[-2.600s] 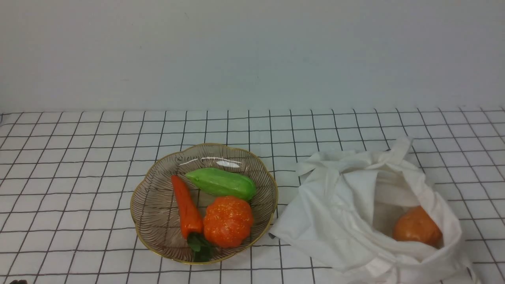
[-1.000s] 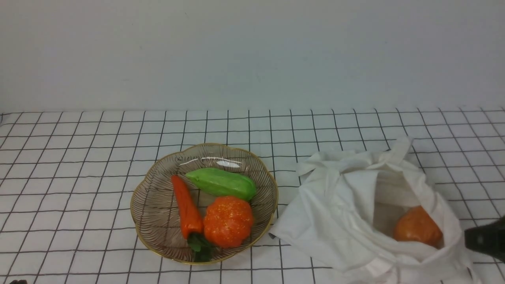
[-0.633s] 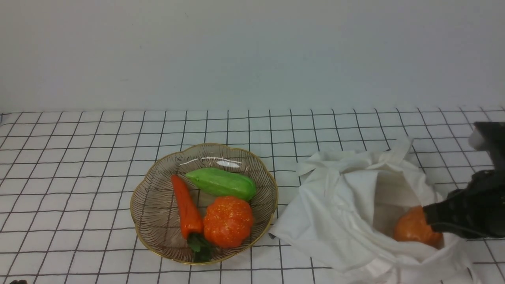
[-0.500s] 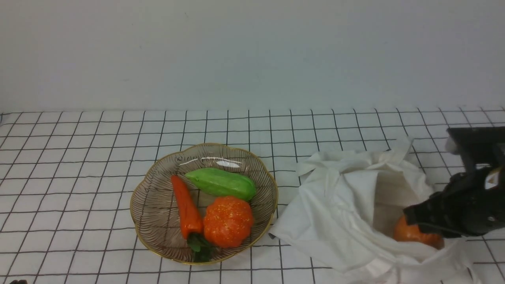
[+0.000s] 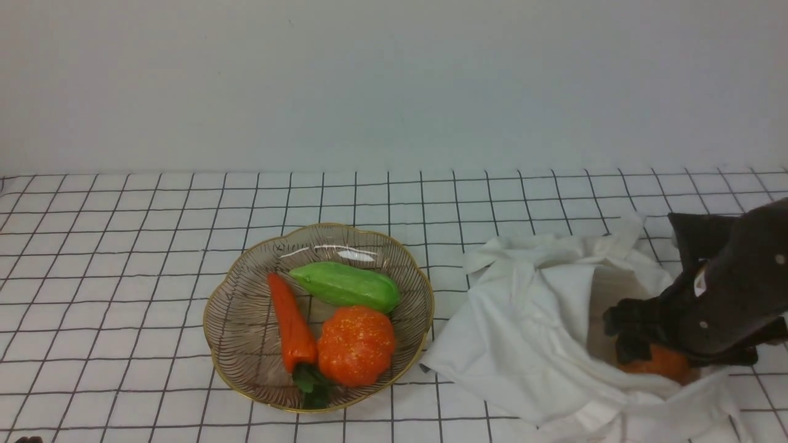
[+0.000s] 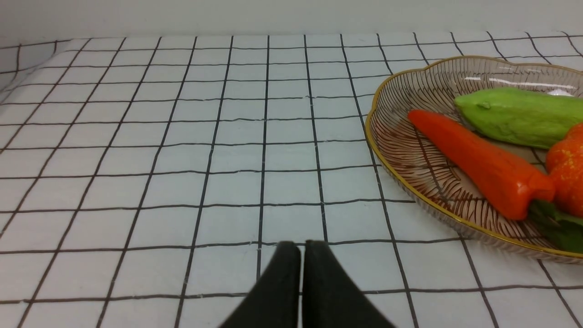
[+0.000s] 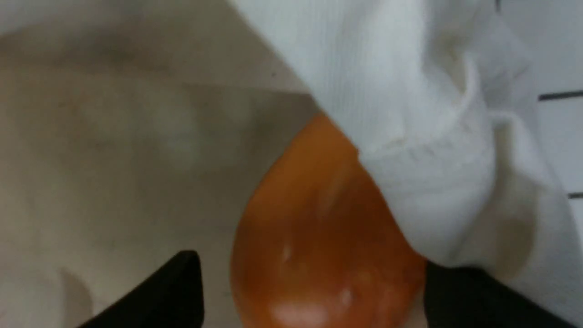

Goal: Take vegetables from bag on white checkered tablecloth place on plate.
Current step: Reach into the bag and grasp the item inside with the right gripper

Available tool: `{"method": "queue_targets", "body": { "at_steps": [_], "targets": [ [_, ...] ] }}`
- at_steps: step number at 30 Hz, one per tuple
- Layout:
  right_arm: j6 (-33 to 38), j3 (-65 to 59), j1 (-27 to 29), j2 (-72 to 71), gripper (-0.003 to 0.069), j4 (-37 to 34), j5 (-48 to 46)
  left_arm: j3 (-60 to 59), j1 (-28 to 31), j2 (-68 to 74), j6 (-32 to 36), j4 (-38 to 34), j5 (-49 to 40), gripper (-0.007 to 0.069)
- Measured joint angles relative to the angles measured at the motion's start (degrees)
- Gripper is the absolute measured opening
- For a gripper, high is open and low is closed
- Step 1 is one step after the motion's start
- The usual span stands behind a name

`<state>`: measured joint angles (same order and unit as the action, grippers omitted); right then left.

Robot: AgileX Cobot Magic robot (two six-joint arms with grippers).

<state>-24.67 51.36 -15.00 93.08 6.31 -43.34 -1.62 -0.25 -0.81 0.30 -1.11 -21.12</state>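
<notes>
Orange potato [image 5: 663,364] lies deep in the white bag [image 5: 529,320], right of the plate [image 5: 237,332]. Right gripper [image 5: 625,339] sits inside the bag, jaws wide apart either side of the potato. Left gripper [image 6: 300,259] is closed, empty, over the table [image 6: 136,136].

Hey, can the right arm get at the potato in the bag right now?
Probably yes. The right tool sits in the open bag, fingers open either side of the potato. A bag fold drapes over part of it and could get pinched.
</notes>
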Motion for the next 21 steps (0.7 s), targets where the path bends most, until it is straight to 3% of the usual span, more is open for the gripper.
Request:
{"method": "queue_targets", "body": {
  "at_steps": [5, 10, 13, 16, 21],
  "targets": [
    [-2.42, 4.1, 0.19, 3.74, 0.0673, 2.7, -2.89, 0.0, 0.0, 0.0, 0.0, 0.0, 0.0, -0.0008],
    [-3.23, 7.41, 0.24, 6.8, 0.0673, 3.19, -4.86, 0.0, 0.0, 0.0, 0.0, 0.0, 0.0, -0.0008],
    [-2.25, 8.21, 0.24, 8.84, 0.0627, 2.18, -7.06, 0.0, 0.0, 0.0, 0.0, 0.0, 0.0, -0.0008],
    [0.49, 8.35, 0.24, 9.25, 0.0521, 1.06, -8.34, 0.0, 0.0, 0.0, 0.0, 0.0, 0.0, -0.0008],
    [4.65, 8.61, 0.24, 8.46, 0.0518, -1.32, -10.4, 0.0, 0.0, 0.0, 0.0, 0.0, 0.0, -0.0008]
  ]
}}
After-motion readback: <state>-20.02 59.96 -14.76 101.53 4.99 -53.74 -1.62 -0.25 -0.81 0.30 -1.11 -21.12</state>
